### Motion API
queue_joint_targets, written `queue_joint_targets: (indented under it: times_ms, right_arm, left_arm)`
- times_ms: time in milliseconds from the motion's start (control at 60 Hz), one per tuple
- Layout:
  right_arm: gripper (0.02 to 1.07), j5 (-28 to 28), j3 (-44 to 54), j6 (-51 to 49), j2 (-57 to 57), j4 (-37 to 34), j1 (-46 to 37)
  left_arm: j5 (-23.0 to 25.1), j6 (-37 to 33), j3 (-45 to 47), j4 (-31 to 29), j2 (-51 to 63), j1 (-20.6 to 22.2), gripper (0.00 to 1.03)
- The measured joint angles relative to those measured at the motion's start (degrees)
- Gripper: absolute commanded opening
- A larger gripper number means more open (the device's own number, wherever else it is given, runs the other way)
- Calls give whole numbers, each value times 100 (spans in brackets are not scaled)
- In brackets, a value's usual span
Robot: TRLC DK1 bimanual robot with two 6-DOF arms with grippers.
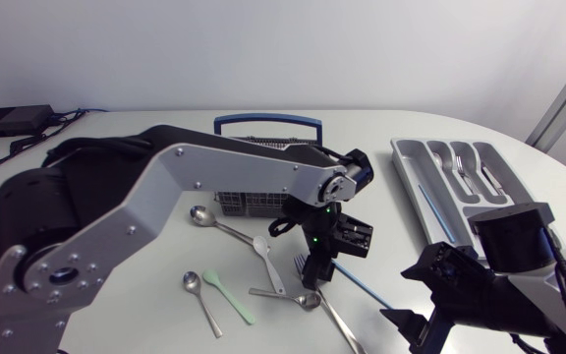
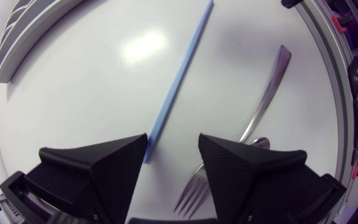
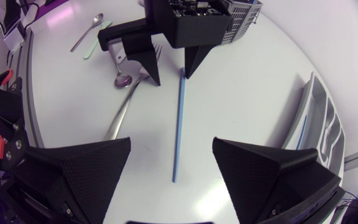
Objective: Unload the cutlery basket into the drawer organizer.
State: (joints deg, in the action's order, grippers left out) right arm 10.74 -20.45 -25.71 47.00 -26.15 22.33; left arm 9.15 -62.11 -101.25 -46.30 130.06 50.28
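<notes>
Two pincers are hanging over the counter [image 2: 92, 87] on the organizer side of the cutlery basket [image 1: 246, 204], and both are standing released, fingers spread and gripping nothing. A thin blue stick [image 2: 179, 81] is lying flat on the counter near the basket, running away from it. The left pincer [image 2: 173, 142] is sitting low over the stick's basket-side end. That end is lying just inside one finger without being pinched, and a fork [image 2: 258, 106] is lying alongside with its tines between the same open fingers. The right pincer [image 3: 172, 142] is hovering farther from the basket, around the stick's far end. The drawer organizer [image 1: 406, 167] is sitting well apart from the basket and is already holding some pieces. The stick is looking very light and narrow, probably smooth plastic or coated metal. It is likely going to skid or roll if the fingers close off-centre, and it may be flexing a little if lifted by one tip. Taking it across its width, a little in from the end and clear of the fork, is seeming the safer hold. The fingertips are needing to go right down to the counter, since the stick is offering almost no height. No brand, label or legible writing is showing on the stick, the basket or the organizer.
</notes>
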Motion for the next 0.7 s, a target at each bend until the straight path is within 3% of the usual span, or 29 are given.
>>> queue_joint_targets:
  times_ms: [133,300,517,700]
  right_arm:
    - [97,-2,0,-2,-35,0,-35]
    - [97,20,20,-4,-63,2,-76]
    - [97,22,55,-4,-205,-9,-131]
    - [97,61,55,-4,-402,-66,-317]
  left_arm:
    - [173,-155,-531,-811,326,-31,28]
    - [229,-249,-719,-1088,437,-35,3]
    - [297,-146,-710,-1080,448,-42,3]
    - [647,184,-457,-802,332,-170,3]
